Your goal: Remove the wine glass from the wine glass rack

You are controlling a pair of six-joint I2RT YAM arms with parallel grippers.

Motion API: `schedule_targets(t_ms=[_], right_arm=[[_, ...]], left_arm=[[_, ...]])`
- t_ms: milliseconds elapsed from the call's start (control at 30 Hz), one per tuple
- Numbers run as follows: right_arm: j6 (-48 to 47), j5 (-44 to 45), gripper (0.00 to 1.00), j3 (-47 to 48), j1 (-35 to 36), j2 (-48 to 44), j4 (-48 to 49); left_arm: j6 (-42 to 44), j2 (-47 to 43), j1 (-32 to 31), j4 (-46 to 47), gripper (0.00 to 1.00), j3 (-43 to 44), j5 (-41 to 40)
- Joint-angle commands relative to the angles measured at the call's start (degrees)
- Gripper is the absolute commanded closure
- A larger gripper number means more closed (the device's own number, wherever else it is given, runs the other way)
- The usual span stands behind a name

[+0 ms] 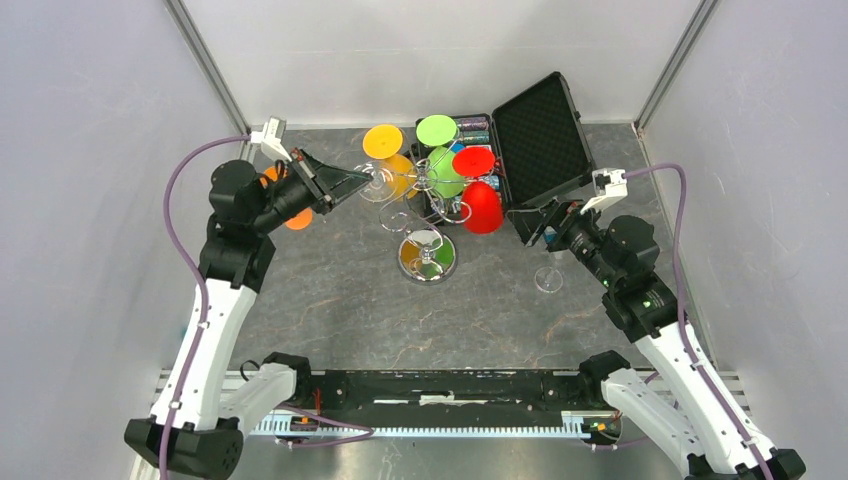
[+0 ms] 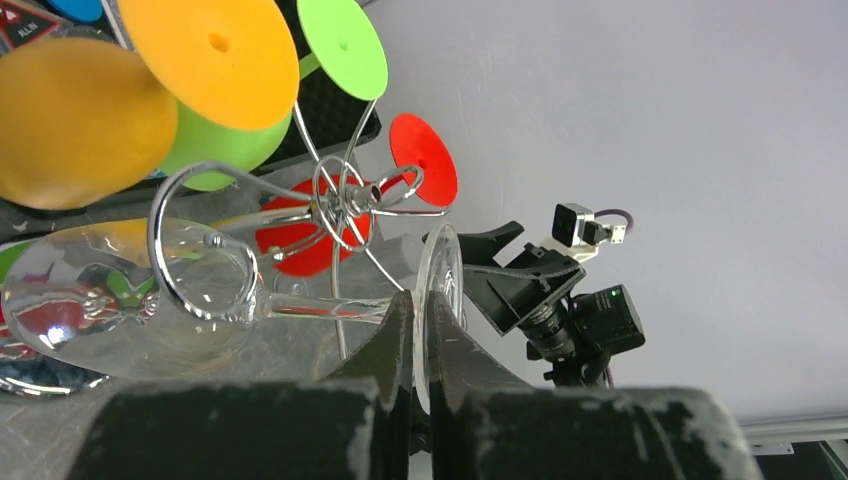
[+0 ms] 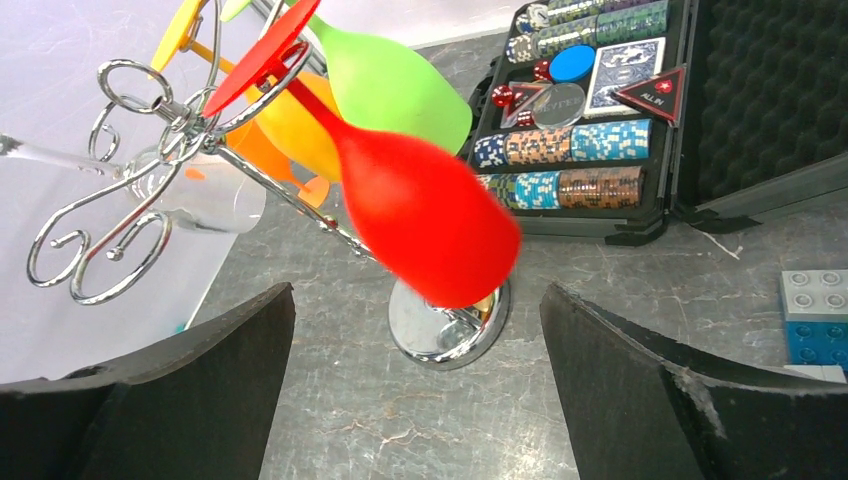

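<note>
The wine glass (image 2: 90, 310) is being pinched by its foot in the left hand (image 2: 420, 302), the right hand (image 3: 418, 300) being held wide near the black case (image 1: 545, 125) (poker chips (image 3: 560, 145) inside).

Light is bright, even and diffuse, with faint, soft shadows on the table (image 1: 330, 300). The top view is sharp. The mirrored base of the rack (image 1: 428, 258) reflects colours. In the left wrist view the clear glass (image 2: 120, 310) carries white glints, and the near fingers (image 2: 395, 350) are dark and soft. In the right wrist view the red glass (image 3: 425, 215) is blurred at its edge.
</note>
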Motion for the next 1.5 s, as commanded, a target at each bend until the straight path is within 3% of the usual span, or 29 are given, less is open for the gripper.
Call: schedule_targets(t_ms=[0,267,400,533,667,867,1000,1167,1300,1333,1367,1467], right_arm=[[1.3,-3.0,0.03,-0.3,-0.1,-0.4,3.7],[4.3,-11.3,0.03,-1.9,-0.1,-1.4,8.0],[8.4,-18.5,0.04,-5.3,-0.1,-3.5,18.7],[11.4,-24.5,0.07,-8.3,1.4,-4.2,35.6],[3.5,-22.1,0.09,-5.7,10.7,-1.3,42.6],[-13.1,-16.1,0.15,4.7,27.7,11.5,42.6],[-25.5,-15.3,0.15,11.0,35.0,19.6,44.0],[-36.6,-15.5,0.14,15.6,37.3,27.2,44.8],[-39.8,-19.2,0.14,16.4,37.5,30.0,48.7],[-40.2,-19.7,0.14,17.4,37.6,26.5,48.3],[-40.8,-20.3,0.16,18.8,37.7,31.9,47.3],[-41.0,-22.6,0.23,21.8,38.1,33.8,46.0]], left_arm=[[1.0,-5.3,0.0,-2.9,0.98,0.2,0.7],[4.0,-12.8,0.0,-13.9,0.98,3.8,-4.3],[4.0,-14.7,0.0,-18.0,0.98,8.5,-4.7],[4.1,-15.0,0.0,-22.3,0.98,13.6,-4.5],[1.6,-15.7,0.0,-23.1,0.98,15.5,-2.1],[-0.7,-17.3,0.0,-22.8,0.98,14.3,0.6],[-2.8,-18.3,0.0,-21.3,0.98,12.3,2.3],[-8.1,-18.2,-1.1,-16.6,0.98,10.5,6.2],[-10.3,-17.7,-1.7,-14.6,0.98,10.4,7.4],[-10.9,-17.6,-1.7,-13.8,0.98,10.1,7.8],[-11.2,-17.5,-1.8,-13.4,0.98,9.9,8.0],[-11.4,-17.4,-1.8,-13.2,0.98,9.2,8.0]])
